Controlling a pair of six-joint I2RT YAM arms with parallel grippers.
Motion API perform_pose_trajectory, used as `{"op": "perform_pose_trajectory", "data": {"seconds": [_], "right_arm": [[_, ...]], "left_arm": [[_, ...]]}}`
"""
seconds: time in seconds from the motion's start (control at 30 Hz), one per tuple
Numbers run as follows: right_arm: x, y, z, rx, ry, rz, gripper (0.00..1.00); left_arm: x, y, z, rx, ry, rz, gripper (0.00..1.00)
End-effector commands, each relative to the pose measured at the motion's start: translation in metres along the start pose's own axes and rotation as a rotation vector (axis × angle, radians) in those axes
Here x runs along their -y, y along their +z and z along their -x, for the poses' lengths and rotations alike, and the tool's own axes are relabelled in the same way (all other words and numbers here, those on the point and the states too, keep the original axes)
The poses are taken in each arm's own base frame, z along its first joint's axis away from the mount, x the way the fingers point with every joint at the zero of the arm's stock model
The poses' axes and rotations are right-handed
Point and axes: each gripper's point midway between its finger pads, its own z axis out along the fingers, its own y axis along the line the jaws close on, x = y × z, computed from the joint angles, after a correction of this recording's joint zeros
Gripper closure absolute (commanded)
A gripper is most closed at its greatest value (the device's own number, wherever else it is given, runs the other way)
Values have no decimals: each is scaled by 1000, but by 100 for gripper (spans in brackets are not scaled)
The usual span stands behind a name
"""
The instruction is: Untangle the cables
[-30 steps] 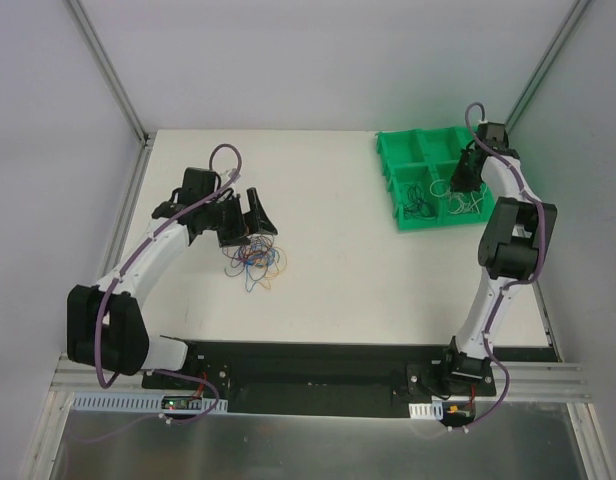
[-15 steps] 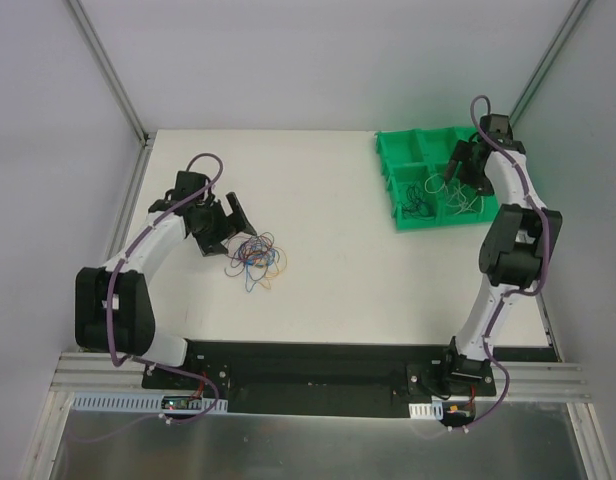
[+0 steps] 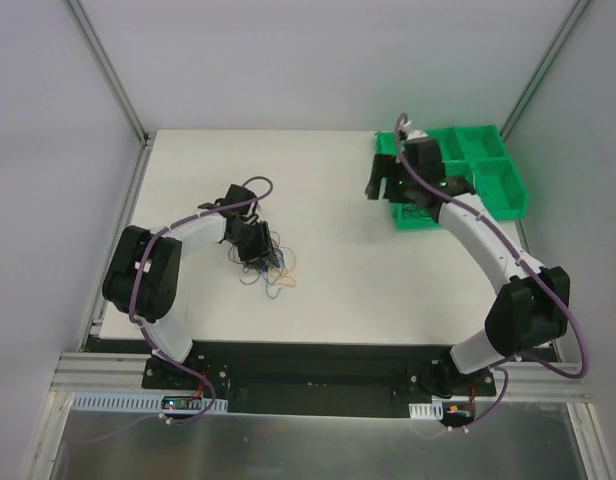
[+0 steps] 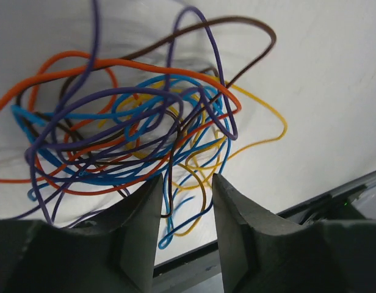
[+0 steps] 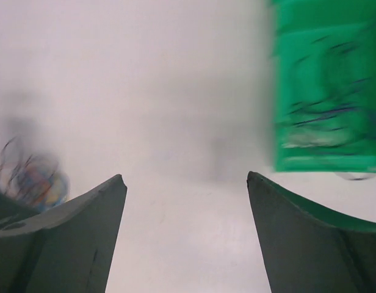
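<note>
Table edge: a dark front strip [image 4: 359,195] showed just past the left gripper [image 4: 187,183], so the work sat toward the near side of the table [image 3: 338,300].
Left gripper: the jaws stood at a narrow gap, low over the surface, with a blue and a yellow strand running between them; nothing looked pinched tight.
Cables [image 4: 133,122]: they formed one loose knot of blue, orange, yellow, purple and brown loops on the white table, right at the left fingertips, with many crossings.
Risk at the pinch: more than one strand lay in the gap, so a close there would likely catch several at once. A lift would then haul the whole knot and tighten the crossings rather than free one wire.
Risk of slip: the strands were very thin against broad pads, so a wire could slide out under a pull.
Risk of drag: the knot looked light and nothing else held it, so it might simply follow the left gripper.
Right gripper [image 5: 185,183]: the jaws were wide and empty, above bare table between knot and bin. Its view was blurred, so its height was hard to judge.
Green bin [image 3: 493,190]: it stood at the far right. A few dark strands [image 5: 325,110] showed inside, but which compartment could not be told.
Risk at the far side: the two arms could crowd each other if both closed in on the knot.
</note>
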Motion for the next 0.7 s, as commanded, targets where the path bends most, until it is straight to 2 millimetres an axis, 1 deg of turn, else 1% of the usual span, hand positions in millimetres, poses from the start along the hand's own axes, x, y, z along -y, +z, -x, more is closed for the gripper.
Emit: {"op": "perform_pose_trajectory", "data": {"seconds": [0.0, 0.03, 0.07, 0.13, 0.17, 0.23, 0.27, 0.3, 0.33, 0.37, 0.4, 0.47, 0.53, 0.57, 0.63, 0.67], "right_arm": [[-98, -7, -78, -136, 60, 399, 19], [-114, -11, -95, -163, 49, 465, 20], [-124, -15, -110, -184, 24, 511, 21], [-124, -16, -141, -218, -23, 496, 22], [-127, -17, -155, -237, -35, 512, 23], [-135, -20, -183, -307, -33, 564, 24], [-140, -21, -197, -343, -39, 588, 24], [-144, -21, -207, -365, -56, 602, 24], [-143, -20, -216, -384, -77, 595, 24], [-142, -18, -223, -391, -90, 582, 24], [-142, -15, -224, -381, -92, 578, 25], [-148, -8, -223, -345, -93, 594, 25], [-151, 0, -226, -350, -102, 587, 27], [-154, 4, -224, -343, -96, 589, 28], [-164, 9, -223, -341, -90, 616, 30], [-171, 11, -220, -334, -90, 634, 32]], "left_arm": [[25, 11, -23, -36, 73, -71, 65], [29, 10, -28, -33, 89, -88, 66], [34, 7, -31, -28, 106, -106, 67], [41, 1, -36, -17, 134, -138, 66], [44, -5, -37, -7, 147, -156, 64], [46, -13, -38, 25, 173, -170, 52], [46, -18, -38, 43, 191, -176, 43], [46, -22, -36, 61, 200, -176, 34], [47, -26, -35, 76, 210, -179, 28], [47, -30, -33, 86, 215, -184, 23], [47, -34, -31, 94, 211, -186, 21], [45, -39, -26, 106, 195, -192, 20], [42, -42, -18, 124, 191, -189, 22], [42, -42, -15, 126, 193, -188, 24], [42, -40, -11, 110, 195, -187, 26], [42, -38, -10, 100, 195, -179, 27]]}}
